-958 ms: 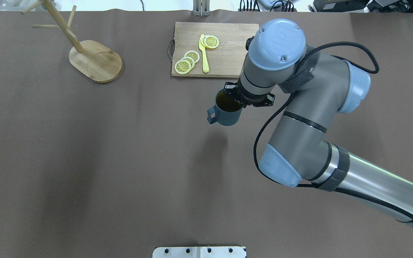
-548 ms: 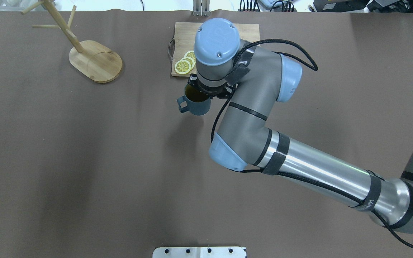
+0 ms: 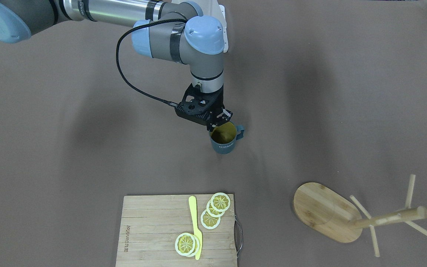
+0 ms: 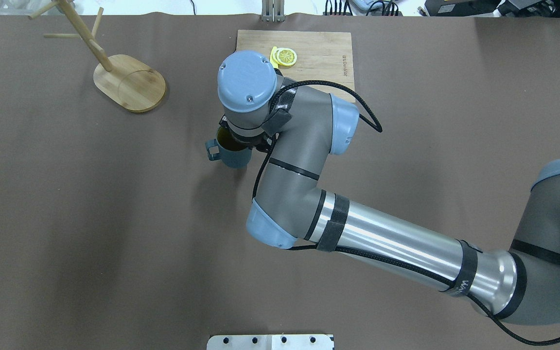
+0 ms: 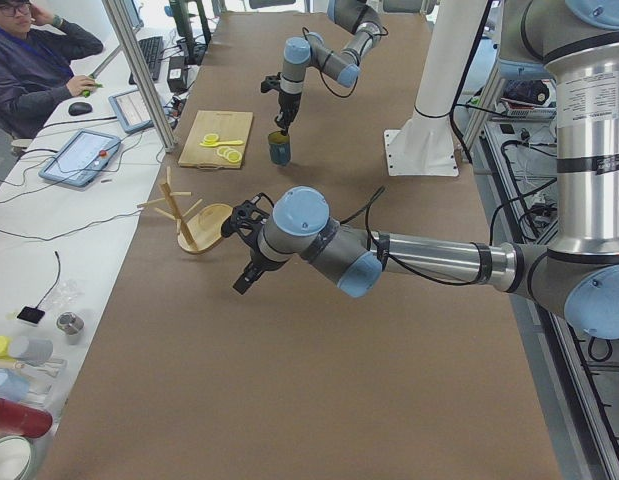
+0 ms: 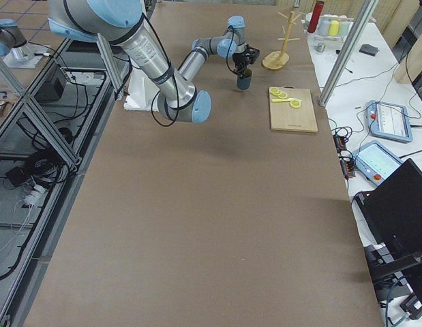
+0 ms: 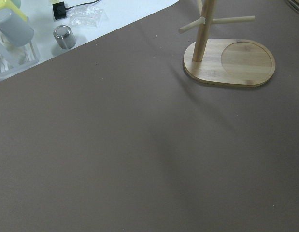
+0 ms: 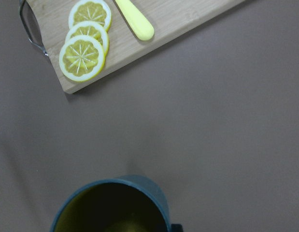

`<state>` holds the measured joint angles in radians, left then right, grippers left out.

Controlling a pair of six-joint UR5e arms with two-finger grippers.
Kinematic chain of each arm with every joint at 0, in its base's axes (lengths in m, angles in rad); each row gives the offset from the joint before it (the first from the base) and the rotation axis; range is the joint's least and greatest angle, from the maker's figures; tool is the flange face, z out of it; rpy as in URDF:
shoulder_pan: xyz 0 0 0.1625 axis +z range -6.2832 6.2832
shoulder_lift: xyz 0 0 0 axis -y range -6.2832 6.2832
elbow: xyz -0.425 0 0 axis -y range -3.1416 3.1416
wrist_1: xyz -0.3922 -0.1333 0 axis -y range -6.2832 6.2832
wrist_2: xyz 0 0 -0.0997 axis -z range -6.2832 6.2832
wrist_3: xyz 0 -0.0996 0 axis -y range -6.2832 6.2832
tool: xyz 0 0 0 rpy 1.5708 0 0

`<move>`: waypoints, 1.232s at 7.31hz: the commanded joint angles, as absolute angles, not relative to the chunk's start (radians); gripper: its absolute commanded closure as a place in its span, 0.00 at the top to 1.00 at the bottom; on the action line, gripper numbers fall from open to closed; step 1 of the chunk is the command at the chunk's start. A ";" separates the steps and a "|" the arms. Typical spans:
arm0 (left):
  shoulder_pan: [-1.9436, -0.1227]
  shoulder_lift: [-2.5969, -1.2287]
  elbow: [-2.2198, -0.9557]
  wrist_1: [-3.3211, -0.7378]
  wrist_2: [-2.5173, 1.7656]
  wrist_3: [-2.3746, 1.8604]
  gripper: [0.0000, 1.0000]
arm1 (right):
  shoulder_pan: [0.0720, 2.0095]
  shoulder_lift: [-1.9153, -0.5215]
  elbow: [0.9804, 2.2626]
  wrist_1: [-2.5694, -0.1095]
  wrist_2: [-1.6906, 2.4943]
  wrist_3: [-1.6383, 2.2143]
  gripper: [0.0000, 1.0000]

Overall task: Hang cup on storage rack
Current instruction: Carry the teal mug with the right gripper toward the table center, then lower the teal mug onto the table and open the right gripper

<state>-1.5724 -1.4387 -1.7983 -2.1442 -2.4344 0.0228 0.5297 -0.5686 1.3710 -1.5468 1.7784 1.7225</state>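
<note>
Right claw [image 3: 219, 121] clamped on the rim of the cup [image 3: 224, 142], centre of front-facing frame. Cup upright, handle pointing frame-right. Storage rack [image 3: 326, 211] at lower right, well apart from cup. Cutting board [image 3: 150, 230] at bottom centre of desk [image 3: 50, 167]. Left claw [image 5: 246, 280] seen in side view only; cannot tell its opening.

Brown table [image 4: 114, 218], two bamboo pieces resting on it.
From the right gripper [image 3: 219, 123], the storage rack [image 4: 129, 83] stands on its oval base well off to the robot's left and farther out; the cutting board [image 4: 316, 51] lies flat nearby, farther out and slightly right.
</note>
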 commanded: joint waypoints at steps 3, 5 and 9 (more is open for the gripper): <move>-1.572 -1.437 -1.787 -2.157 -2.434 0.023 0.99 | 0.508 -0.519 1.312 -1.612 1.776 1.750 0.00; -1.572 -1.437 -1.787 -2.157 -2.434 0.021 0.99 | 0.505 -0.468 1.248 -1.647 1.775 1.750 0.00; -1.572 -1.437 -1.787 -2.157 -2.434 0.020 0.99 | 0.485 -0.462 1.229 -1.647 1.720 1.753 0.68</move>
<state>-1.5723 -1.4373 -1.7871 -2.1568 -2.4344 0.0211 0.4878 -0.4615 1.2302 -1.6466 1.7273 1.7521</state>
